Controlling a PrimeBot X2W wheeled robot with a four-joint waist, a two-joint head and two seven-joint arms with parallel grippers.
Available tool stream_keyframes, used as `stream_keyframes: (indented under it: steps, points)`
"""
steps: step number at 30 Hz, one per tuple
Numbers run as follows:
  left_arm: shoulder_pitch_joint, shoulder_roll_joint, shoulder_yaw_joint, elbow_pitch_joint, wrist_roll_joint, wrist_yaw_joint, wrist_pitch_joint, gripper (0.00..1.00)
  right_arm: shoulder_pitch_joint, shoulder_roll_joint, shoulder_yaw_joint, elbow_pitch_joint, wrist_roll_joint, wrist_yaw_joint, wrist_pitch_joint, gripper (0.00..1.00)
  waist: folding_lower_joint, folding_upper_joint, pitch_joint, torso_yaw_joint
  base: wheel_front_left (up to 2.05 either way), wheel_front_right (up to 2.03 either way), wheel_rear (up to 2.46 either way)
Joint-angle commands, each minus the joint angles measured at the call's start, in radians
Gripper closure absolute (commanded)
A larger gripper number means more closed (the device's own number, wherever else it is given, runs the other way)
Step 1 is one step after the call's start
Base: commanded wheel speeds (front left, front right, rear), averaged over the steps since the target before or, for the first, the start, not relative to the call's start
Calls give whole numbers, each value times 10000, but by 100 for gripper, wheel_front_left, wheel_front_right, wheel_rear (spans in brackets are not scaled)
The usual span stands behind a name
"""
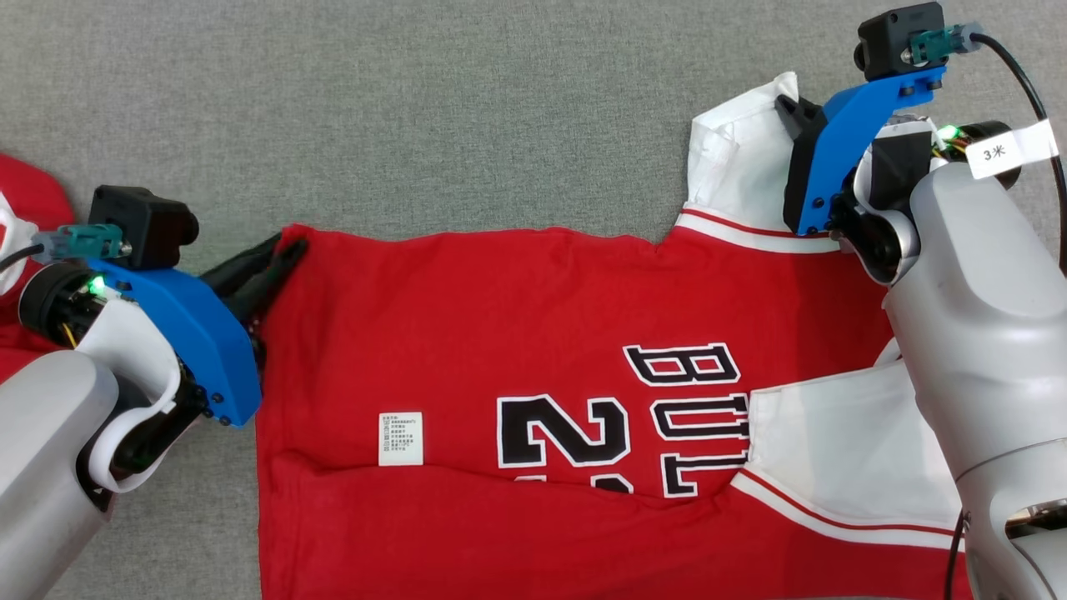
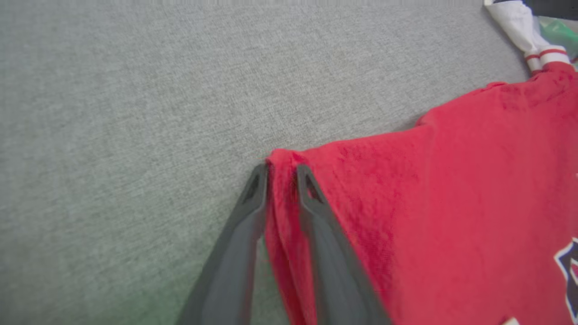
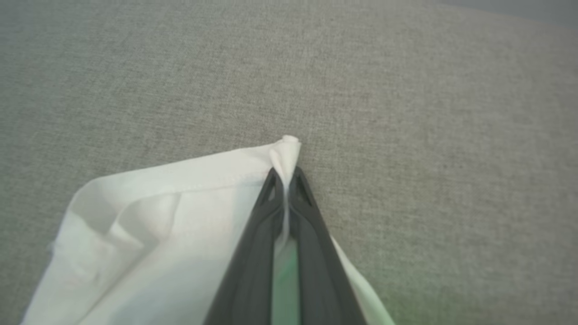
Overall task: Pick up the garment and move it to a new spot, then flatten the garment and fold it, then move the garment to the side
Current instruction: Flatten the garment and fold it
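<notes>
Flat on a grey woven worktop [image 1: 417,108]: red jersey with white sleeves and black lettering [image 1: 533,333], hem toward the robot's left, collar and sleeves toward its right, with a crease cutting across the lettering on the near side. Left gripper [image 1: 283,254] at the far hem corner, fingers [image 2: 259,189] set to either side of a ridge of red cloth and, to judge by the wrist view, still closing on it. Right gripper [image 1: 793,112] at the far white sleeve [image 1: 733,158], tips together on a thin nip of the sleeve's very corner. Likely step: taking the far edge by both ends, either to draw the jersey flat or to fold it toward the near side. Best done by raising both ends together and level, keeping the edge just taut, not stretched. Worth going gently on the right, where so small a bite of sleeve could slip free under a hard pull. Advisable to carry the edge over in one line, lay it down square to the near edge and let go only once the cloth rests. Also worth steering clear of the second red cloth [image 1: 25,200] beside the left arm.
</notes>
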Motion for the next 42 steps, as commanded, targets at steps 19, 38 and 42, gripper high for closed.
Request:
stream_keyframes:
  steps: [19,38,42]
  points:
    - [-771,78,207,1646,-1184,-710,842,100,-306,119,-726,1033,-783,-3,-3103,100,1,1,-1399,-413,0,0,0]
    - [332,1309,-1316,536,-2616,-798,4111,100,3462,-1423,2918,-2256,2191,-1,311,100,1,1,-3414,-1158,0,0,0]
    - [512,1355,-1450,523,-2652,-703,4252,100,4388,-2242,3065,-3864,2813,-3,1391,100,1,1,-3529,-1237,0,0,0]
